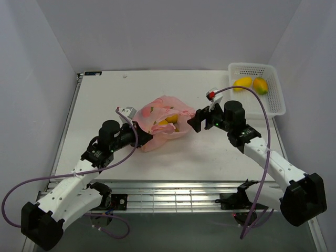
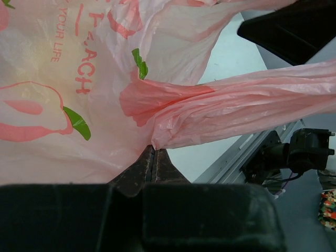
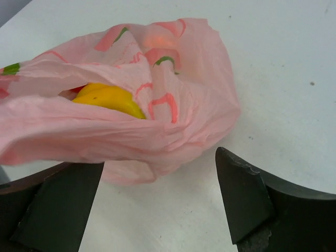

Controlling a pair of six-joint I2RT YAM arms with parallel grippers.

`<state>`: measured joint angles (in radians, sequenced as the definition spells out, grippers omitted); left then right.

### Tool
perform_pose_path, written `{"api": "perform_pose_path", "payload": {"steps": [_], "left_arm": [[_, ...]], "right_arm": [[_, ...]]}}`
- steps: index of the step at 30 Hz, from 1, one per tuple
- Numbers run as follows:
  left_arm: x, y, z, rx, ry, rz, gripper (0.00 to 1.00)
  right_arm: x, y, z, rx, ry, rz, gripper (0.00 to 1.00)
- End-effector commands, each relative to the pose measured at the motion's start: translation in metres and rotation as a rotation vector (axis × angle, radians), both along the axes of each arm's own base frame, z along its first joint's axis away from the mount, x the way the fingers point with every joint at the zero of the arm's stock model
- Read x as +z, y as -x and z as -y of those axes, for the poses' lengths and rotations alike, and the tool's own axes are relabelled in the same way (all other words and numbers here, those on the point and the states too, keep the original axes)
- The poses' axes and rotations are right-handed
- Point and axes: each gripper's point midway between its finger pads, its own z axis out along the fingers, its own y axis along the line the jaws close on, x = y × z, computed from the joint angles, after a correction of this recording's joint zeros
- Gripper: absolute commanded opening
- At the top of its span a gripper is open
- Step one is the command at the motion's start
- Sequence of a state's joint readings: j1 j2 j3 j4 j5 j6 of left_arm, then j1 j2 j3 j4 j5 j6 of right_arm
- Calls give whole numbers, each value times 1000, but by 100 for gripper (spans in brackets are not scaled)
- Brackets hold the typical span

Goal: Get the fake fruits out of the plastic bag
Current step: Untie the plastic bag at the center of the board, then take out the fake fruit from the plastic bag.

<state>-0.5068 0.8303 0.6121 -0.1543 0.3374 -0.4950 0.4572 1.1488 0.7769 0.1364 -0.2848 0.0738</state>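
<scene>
The pink plastic bag [image 1: 164,122] lies crumpled at the middle of the table, its mouth toward the right arm. Yellow fake fruits [image 1: 169,121] show through the opening; in the right wrist view a yellow fruit [image 3: 107,97] lies inside the plastic bag [image 3: 173,121] with a sliver of red beside it. The other fruits are hidden. My left gripper [image 1: 145,137] is at the bag's near left corner, and the left gripper [image 2: 152,151] is shut on a fold of the plastic bag [image 2: 220,110]. My right gripper [image 1: 192,122] stands open just right of the bag, and nothing lies between the right gripper's [image 3: 157,178] fingers.
A white perforated basket [image 1: 275,94] stands at the back right, holding a yellow mango [image 1: 242,83] and an orange-and-green mango [image 1: 260,85]. The table's metal front rail [image 1: 173,190] runs between the arm bases.
</scene>
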Motion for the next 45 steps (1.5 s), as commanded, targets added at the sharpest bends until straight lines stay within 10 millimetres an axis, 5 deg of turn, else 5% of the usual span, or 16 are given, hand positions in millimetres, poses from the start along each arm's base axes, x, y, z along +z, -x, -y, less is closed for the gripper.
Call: {"api": "perform_pose_path", "payload": {"steps": [1, 6, 11, 15, 18, 20, 25, 29, 39, 45], "left_arm": [[0, 3, -1, 9, 3, -16, 0], [5, 6, 2, -18, 6, 2, 0], [11, 12, 3, -31, 23, 22, 0], [12, 13, 0, -16, 31, 32, 0], [9, 14, -1, -12, 27, 23, 0], [9, 14, 0, -17, 26, 20, 0], [6, 15, 2, -29, 22, 10, 0], [6, 16, 1, -27, 20, 15, 0], [1, 18, 5, -45, 30, 3, 0], [3, 22, 8, -80, 36, 5, 0]], "right_arm": [[17, 35, -4, 49, 1, -65, 90], [41, 87, -5, 116, -67, -121, 90], [57, 138, -28, 298, -152, -195, 90], [69, 153, -52, 402, -180, -168, 90], [67, 133, -64, 344, -126, -144, 90], [49, 105, -65, 226, -57, -169, 90], [54, 64, -80, 76, -37, -140, 90], [33, 38, -82, -67, -11, -180, 90], [-22, 26, -96, -108, 97, -219, 90], [-31, 10, -135, -61, 50, -194, 90]]}}
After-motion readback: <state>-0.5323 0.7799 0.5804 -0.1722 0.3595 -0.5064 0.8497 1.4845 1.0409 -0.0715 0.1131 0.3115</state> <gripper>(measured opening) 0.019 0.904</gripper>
